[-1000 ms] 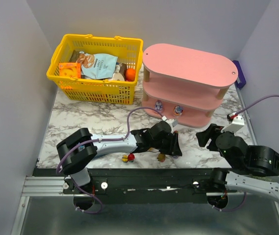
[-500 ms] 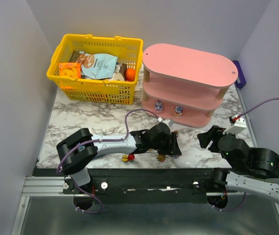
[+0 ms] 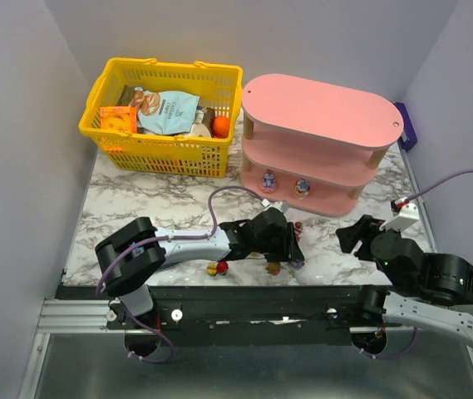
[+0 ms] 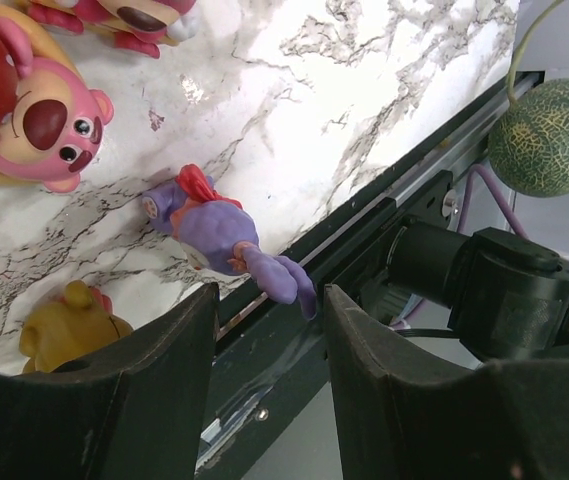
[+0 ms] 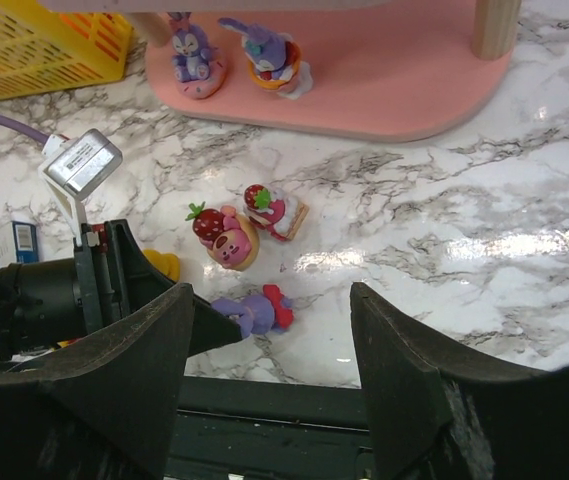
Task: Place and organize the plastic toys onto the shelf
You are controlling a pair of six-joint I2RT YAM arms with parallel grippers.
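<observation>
Plastic toys are spread over the near part of the marble table top point(image 3: 153, 208), while a purple rabbit point(image 5: 192, 50) and a second purple rabbit point(image 5: 267, 52) are seen standing on the lowest tier of the pink shelf point(image 3: 327, 108). The purple figurine with the red bow point(image 4: 226, 235) is laid on its side just beside the table's near edge. A pink bear point(image 4: 49, 125), a strawberry cake toy point(image 5: 274, 208) and a yellow figure point(image 4: 69, 325) are found near it.

The left gripper point(image 4: 269, 310) is held low over the purple figurine with its jaws apart. One thin end of the toy reaches between the fingertips, and no contact is visible on either side. The right gripper point(image 3: 352, 237) is held spread wide farther right, with nothing between its jaws.

The figurine is judged to be hard moulded plastic: very light, stiff, glossy and rounded, so it is likely to be squirted out of a pinch that is badly centred. A hold across the thick torso is advised, not on the bow or the thin protruding end. Since the toy is so close to the edge, it could be knocked off the table by a glancing finger.
</observation>
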